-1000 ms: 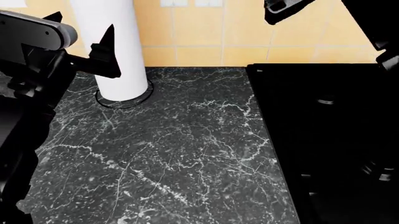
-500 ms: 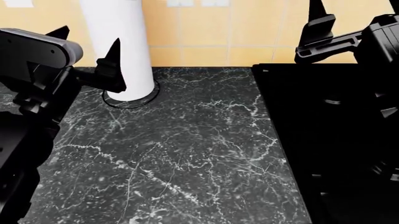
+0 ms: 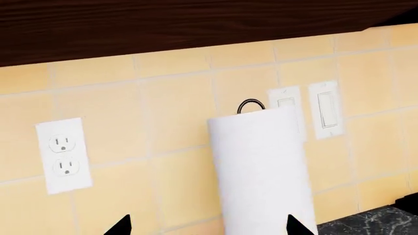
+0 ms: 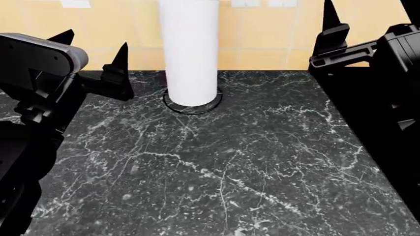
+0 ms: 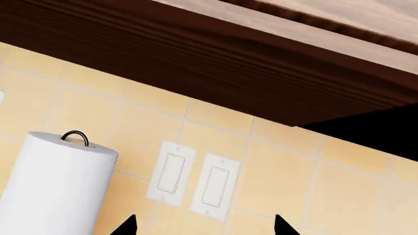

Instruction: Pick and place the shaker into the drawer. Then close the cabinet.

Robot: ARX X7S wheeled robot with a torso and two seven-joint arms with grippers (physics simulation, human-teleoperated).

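Neither shaker nor drawer shows in any view, so the search step is in hand; next the head must find them. The black marble bench (image 4: 217,167) carries only a paper towel roll (image 4: 190,49) at its far edge. Left gripper (image 4: 92,54) and right gripper (image 4: 328,29) hover with fingers spread, holding nothing. No writing is legible.

even, bright, sharp renders; arms unlit black.
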